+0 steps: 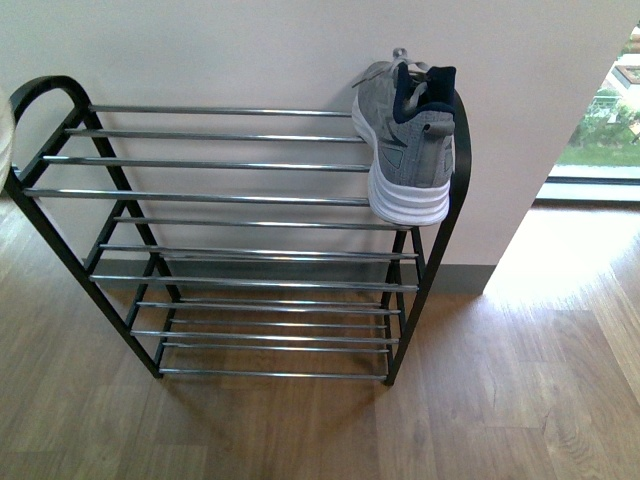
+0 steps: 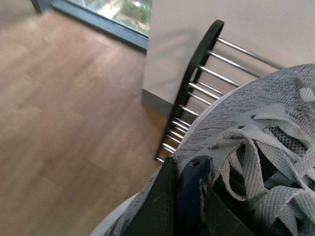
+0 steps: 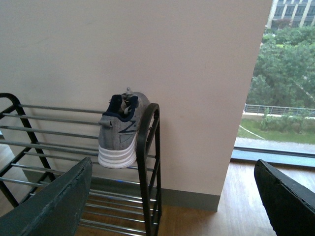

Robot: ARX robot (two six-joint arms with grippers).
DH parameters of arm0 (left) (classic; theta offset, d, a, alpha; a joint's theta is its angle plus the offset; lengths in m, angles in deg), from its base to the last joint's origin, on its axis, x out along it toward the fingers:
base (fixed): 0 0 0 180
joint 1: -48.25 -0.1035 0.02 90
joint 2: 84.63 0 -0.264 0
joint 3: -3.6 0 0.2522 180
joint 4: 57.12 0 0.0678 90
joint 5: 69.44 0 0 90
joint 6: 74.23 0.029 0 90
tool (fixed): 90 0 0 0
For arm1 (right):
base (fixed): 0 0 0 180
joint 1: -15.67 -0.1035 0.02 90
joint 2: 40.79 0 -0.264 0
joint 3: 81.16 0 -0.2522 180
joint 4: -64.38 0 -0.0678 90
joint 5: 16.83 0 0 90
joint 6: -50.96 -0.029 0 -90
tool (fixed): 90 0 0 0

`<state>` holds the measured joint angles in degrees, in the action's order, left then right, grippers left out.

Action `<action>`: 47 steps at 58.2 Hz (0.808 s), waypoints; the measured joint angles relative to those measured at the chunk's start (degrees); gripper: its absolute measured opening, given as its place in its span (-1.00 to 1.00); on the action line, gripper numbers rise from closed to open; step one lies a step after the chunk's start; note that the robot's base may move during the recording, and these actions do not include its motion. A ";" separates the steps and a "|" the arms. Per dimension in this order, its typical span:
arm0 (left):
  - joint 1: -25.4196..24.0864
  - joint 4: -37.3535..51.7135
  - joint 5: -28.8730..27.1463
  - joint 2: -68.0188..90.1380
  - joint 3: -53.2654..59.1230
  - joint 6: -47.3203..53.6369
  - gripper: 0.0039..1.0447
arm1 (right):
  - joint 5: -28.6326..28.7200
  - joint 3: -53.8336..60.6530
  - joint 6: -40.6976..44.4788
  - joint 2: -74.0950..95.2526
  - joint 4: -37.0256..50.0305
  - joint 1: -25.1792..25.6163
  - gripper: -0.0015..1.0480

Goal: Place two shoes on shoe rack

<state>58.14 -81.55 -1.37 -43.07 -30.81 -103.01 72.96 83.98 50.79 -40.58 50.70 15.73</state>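
Shoes are split between rack and hand. The first shoe sits on the top tier of the rack, at its right end, just beside the arched side frame. Its heel faces the front camera, its toe points to the wall, and its white sole rests on the chrome bars. The two lower tiers carry nothing. The rack stands on the wood floor against the wall, with a window off to its right.

The second shoe fills the left wrist view, grey knit upward and pale laces loose. The left hand pinches its navy heel collar, with one dark finger on the outside and another inside the opening. The rack's arched end shows beyond this shoe, apart from it.

The right hand is spread wide with nothing between its fingers, facing the rack's right end and the first shoe from a distance.
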 joint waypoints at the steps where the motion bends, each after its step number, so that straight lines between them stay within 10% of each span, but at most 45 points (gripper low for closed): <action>1: 0.07 1.05 0.79 2.86 -1.22 -2.21 -0.97 | 0.02 0.00 0.02 0.00 0.00 0.00 0.82; 15: 6.08 3.80 4.35 41.62 -24.24 -8.26 -0.97 | 0.04 0.00 0.02 0.02 0.00 0.00 0.82; 16: 10.80 -2.21 7.74 60.67 -46.93 -3.61 -0.97 | 0.07 0.00 0.02 0.00 0.00 0.00 0.82; 28: 14.27 -10.10 6.27 84.94 -77.37 6.67 -0.97 | 0.22 0.00 0.02 0.09 0.00 -0.04 0.82; 47: 17.14 -7.78 8.28 90.14 -81.53 1.79 -0.97 | 0.17 0.00 0.02 0.04 0.00 -0.04 0.82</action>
<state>75.28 -89.33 6.91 47.07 -112.34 -101.22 73.13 83.98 50.81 -40.54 50.70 15.68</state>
